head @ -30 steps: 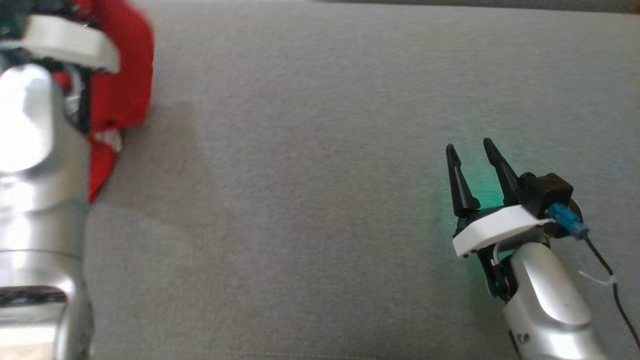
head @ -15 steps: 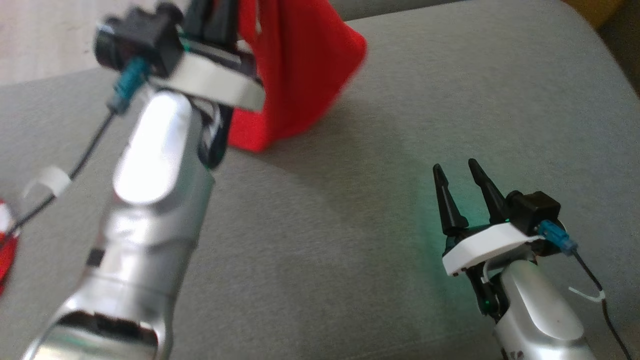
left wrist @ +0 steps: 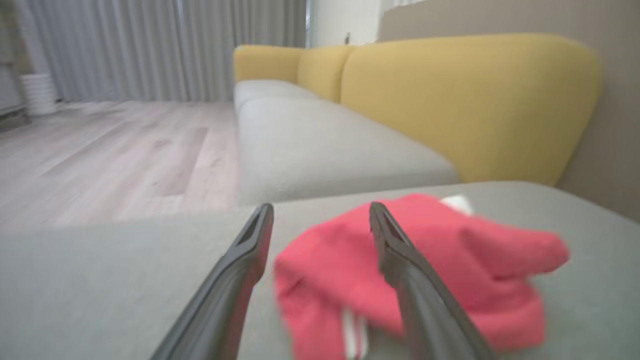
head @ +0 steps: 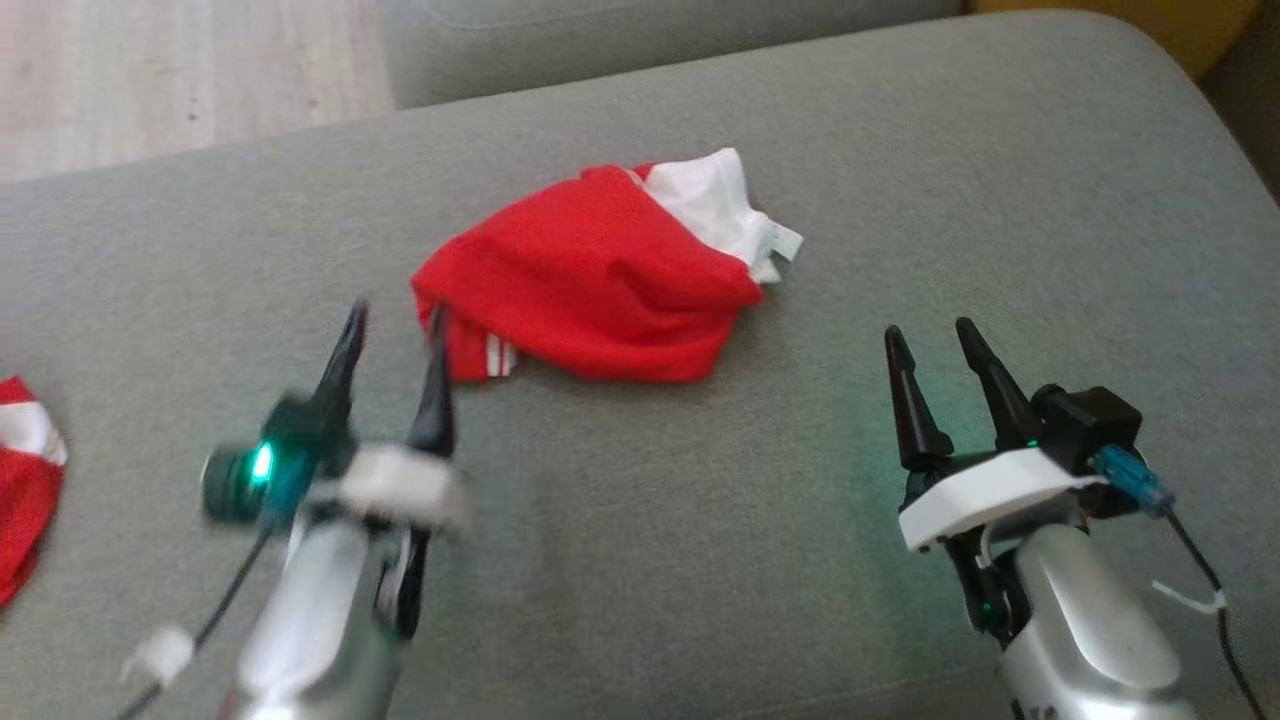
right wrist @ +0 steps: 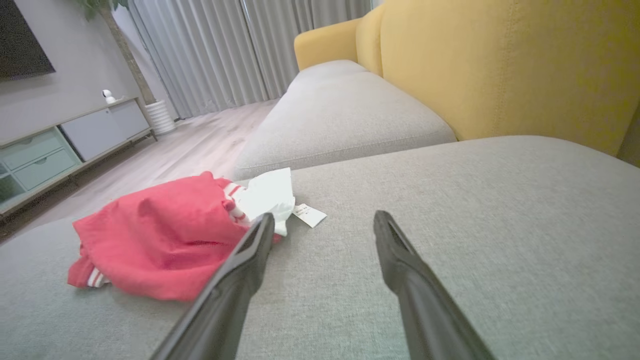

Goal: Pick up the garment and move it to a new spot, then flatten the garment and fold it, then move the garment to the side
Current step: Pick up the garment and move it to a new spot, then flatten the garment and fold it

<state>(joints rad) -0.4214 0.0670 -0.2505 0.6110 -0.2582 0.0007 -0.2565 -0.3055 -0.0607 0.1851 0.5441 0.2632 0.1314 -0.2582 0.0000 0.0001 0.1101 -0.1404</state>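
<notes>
- On the grey fabric sofa cushion [head: 900,180], mid-field in the head view, the crumpled red fabric garment [head: 590,275] lies in a loose heap. It is not yet flattened, and white lining is turned up at its far right end.
- Long axis: it runs from a white-striped hem corner at the near left to the white end, with its small white label [head: 785,240], at the far right.
- Left tool [head: 396,312]: fingers spread and empty, the right fingertip just beside the striped corner. In the left wrist view the garment [left wrist: 450,260] lies ahead, mostly right of the gap between the fingers.
- Right tool [head: 929,332]: fingers spread and empty, well apart from the heap. In the right wrist view the garment [right wrist: 165,235] lies ahead and to the left.
- Judgement: the left arm is the nearer. Flattening likely calls for one tool at each end of the axis, left on the striped corner and right on the white end, with the longer reach falling to the right arm.
</notes>
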